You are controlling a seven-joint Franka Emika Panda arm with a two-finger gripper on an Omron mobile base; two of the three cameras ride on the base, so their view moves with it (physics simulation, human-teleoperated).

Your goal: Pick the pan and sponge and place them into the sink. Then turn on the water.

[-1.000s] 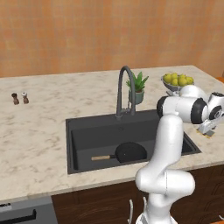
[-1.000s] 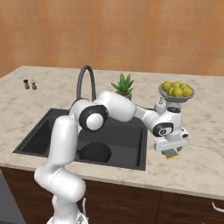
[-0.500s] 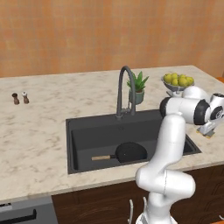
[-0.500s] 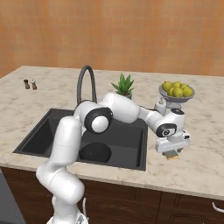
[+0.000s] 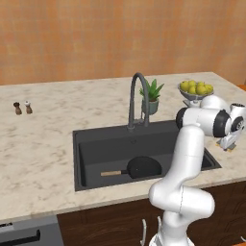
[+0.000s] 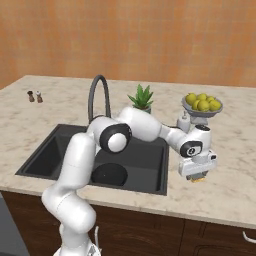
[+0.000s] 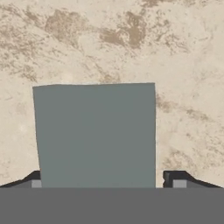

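Hovering low over the counter (image 6: 235, 192) at the right of the right base view, the hand (image 6: 198, 173) has its fingers spread wide, one on each side of the sponge (image 7: 95, 135), whose grey-green top sits at the centre of the hand view with a dark fingertip (image 7: 174, 177) showing at either lower corner. Nothing is gripped yet. The pan (image 5: 142, 166) already lies in the sink (image 5: 96, 144) at the lower middle of the left base view, its wooden handle pointing left, with the faucet (image 5: 138, 98) arching above the basin. From here the likely trouble is a poor pinch: if the fingers close too high on so thin a block, they could squeeze it out or merely shove it along the stone. A soft sponge may also deform and slip during the swing back to the basin.
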